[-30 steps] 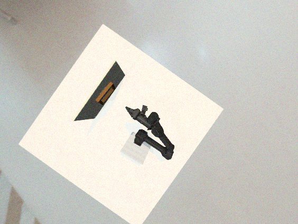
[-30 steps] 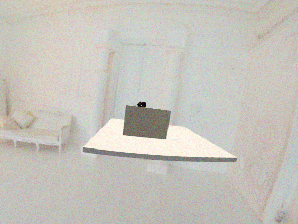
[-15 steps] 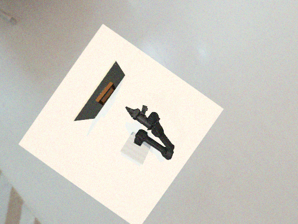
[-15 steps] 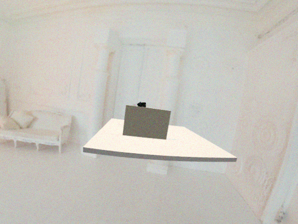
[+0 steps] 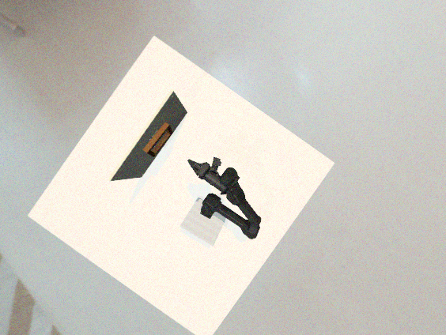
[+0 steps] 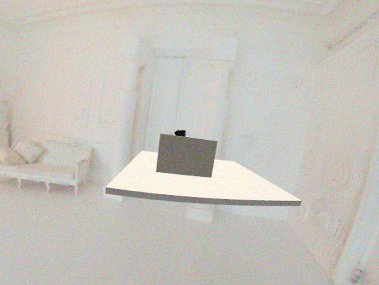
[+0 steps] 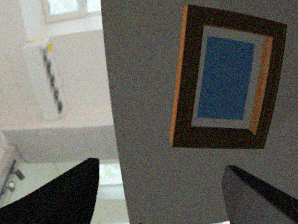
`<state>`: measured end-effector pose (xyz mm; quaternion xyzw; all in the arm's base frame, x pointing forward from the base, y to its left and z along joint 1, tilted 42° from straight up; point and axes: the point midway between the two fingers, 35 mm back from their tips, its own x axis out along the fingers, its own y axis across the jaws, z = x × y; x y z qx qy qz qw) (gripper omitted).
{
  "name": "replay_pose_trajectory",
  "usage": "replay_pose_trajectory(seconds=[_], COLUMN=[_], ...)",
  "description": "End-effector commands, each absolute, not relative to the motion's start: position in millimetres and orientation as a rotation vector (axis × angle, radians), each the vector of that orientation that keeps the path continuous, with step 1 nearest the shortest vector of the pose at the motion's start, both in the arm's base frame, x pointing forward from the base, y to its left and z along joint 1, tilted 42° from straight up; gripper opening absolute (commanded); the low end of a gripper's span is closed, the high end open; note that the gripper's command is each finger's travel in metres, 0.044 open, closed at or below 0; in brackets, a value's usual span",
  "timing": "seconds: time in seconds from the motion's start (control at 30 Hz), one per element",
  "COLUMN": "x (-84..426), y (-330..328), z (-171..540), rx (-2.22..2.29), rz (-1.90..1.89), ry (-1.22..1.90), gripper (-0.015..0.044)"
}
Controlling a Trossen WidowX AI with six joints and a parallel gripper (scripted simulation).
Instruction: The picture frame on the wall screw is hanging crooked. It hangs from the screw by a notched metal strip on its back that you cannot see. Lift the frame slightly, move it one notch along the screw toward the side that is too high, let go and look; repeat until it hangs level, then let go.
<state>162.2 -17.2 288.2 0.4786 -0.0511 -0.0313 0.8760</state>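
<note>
Ahead of the partly spread, empty claw [image 5: 189, 160] [image 7: 161, 167], well apart, hangs the picture frame [image 5: 157, 139] [image 7: 184, 85], its long sides running upright in the wrist view.

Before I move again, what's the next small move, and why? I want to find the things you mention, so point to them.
I'd ease the claw [image 5: 189, 161] [image 7: 161, 167] forward toward the frame [image 5: 148, 148] [image 7: 186, 100], probably: it is open with nothing between its fingers, and the top view shows a gap between it and the frame on the panel [image 5: 130, 167] [image 6: 186, 156] [image 7: 145, 100].
</note>
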Motion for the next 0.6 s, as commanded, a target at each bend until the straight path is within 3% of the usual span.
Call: replay_pose_trajectory(seconds=[0.0,0.4,0.57], x=[163,164,209], y=[-17,-18,-33], z=[287,288,274], rx=[0.995,0.999,0.992], rz=[-0.068,-0.066,-0.080], ry=[-0.104,-0.106,-0.102], gripper=[0.0260,0.0260,0.0260])
